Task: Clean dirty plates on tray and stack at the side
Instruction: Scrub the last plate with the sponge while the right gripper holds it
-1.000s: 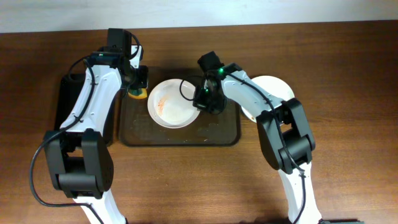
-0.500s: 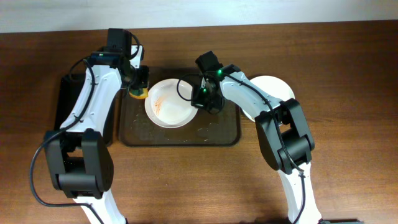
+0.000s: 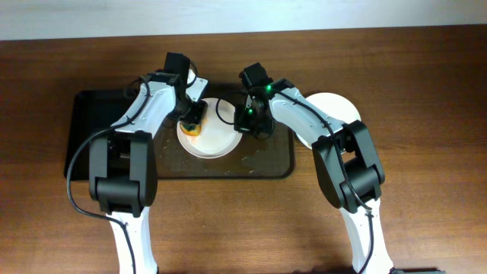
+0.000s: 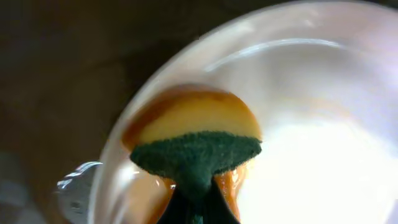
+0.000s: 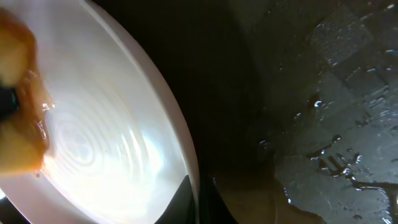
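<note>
A white plate [image 3: 217, 138] lies on the dark tray [image 3: 266, 164] with orange sauce at its left side. My left gripper [image 3: 192, 116] is shut on a yellow sponge with a green scouring face [image 4: 196, 134], and the sponge presses on the plate's [image 4: 311, 124] smeared left part. My right gripper [image 3: 246, 122] is shut on the plate's right rim [image 5: 186, 155], one finger above and one below. The sponge [image 5: 13, 134] shows at the left edge of the right wrist view. Another white plate [image 3: 338, 106] rests on the table to the right of the tray, partly hidden by the right arm.
A smaller black tray [image 3: 87, 129] lies left of the dark tray. Water drops and wet patches [image 5: 329, 155] cover the dark tray's floor to the right of the held plate. Brown table surrounds both trays.
My left arm has swung right from the tray's back left corner and brought the sponge onto the plate's left side. The right gripper keeps its hold on the rim; the plate shifted slightly left.
</note>
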You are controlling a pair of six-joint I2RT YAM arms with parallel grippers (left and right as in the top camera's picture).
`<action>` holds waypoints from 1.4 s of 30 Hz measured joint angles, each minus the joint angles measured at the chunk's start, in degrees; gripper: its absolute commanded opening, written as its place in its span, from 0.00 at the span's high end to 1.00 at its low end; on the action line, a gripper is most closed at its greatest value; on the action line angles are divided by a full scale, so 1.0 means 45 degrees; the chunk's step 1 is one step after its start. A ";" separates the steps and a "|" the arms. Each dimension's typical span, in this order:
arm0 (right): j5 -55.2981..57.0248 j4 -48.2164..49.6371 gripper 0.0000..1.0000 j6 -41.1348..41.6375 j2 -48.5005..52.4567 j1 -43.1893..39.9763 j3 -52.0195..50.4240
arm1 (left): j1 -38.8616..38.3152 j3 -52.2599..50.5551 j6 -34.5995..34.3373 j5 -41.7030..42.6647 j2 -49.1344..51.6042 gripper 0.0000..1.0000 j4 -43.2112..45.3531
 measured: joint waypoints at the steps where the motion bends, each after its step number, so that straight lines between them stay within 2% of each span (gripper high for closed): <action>1: 0.0000 -0.0034 0.96 -0.0063 0.0000 -0.0015 0.0000 | 0.0015 0.0078 0.0656 0.0403 0.0039 1.00 -0.0685; 6: -0.0005 -0.0019 0.96 -0.0175 0.0000 -0.0015 -0.0010 | 0.0019 0.0141 0.4216 0.2686 0.0248 1.00 -0.3167; 11: 0.0000 0.0019 0.96 -0.0185 0.0000 -0.0024 -0.0010 | 0.0049 0.0117 0.5595 0.2934 0.0321 1.00 -0.2866; 13: 0.0053 0.0185 0.96 -0.0102 0.0000 -0.0058 -0.0010 | 0.0034 0.0121 0.4974 0.2346 0.0311 1.00 -0.1783; 14: 0.0058 0.0228 0.96 -0.0044 0.0000 -0.0068 -0.0010 | -0.0029 0.0121 0.4031 0.1773 0.0272 1.00 -0.1001; 18: 0.0053 0.0228 0.96 0.0039 0.0000 -0.0073 -0.0010 | -0.0282 0.0126 -0.1054 -0.1753 0.0219 1.00 0.1336; 20: -0.0087 0.0393 0.96 0.0078 0.0000 -0.0053 -0.0010 | -0.0374 0.0126 -0.3191 -0.3264 0.0219 1.00 0.1234; 23: -0.0291 0.0423 0.96 0.0078 0.0000 0.0058 -0.0010 | -0.0491 0.0189 -0.4600 -0.4245 0.0219 1.00 0.0359; 24: -0.0316 0.0418 0.96 0.0068 0.0000 0.0073 -0.0010 | -0.0491 0.0219 -0.4483 -0.4274 0.0214 1.00 -0.0044; 29: -0.0335 0.0233 0.96 -0.0126 0.0000 0.0058 -0.0010 | -0.0316 0.0393 -0.1035 -0.3045 0.0160 1.00 -0.2195; 33: -0.0335 0.0189 0.96 -0.0170 0.0000 0.0044 -0.0010 | 0.0049 0.0374 0.2890 0.0151 0.0151 1.00 -0.2686; 35: -0.0325 0.0175 0.96 -0.0170 0.0000 0.0044 -0.0010 | 0.0000 0.0214 0.4002 0.1613 0.0170 1.00 -0.2278; 37: -0.0282 0.0180 0.96 -0.0151 0.0000 0.0024 -0.0010 | -0.0039 0.0117 0.4099 0.2322 0.0219 1.00 -0.1200; 39: -0.0228 0.0194 0.96 -0.0068 0.0000 -0.0053 -0.0010 | -0.0034 0.0092 0.3434 0.2705 0.0306 1.00 0.0044; 41: -0.0228 0.0223 0.96 -0.0058 0.0000 -0.0073 -0.0010 | -0.0034 0.0068 0.1632 0.2220 0.0325 1.00 0.0918; 42: -0.0243 0.0272 0.96 -0.0049 0.0000 -0.0073 -0.0010 | -0.0063 0.0087 0.0233 0.1413 0.0325 1.00 0.1005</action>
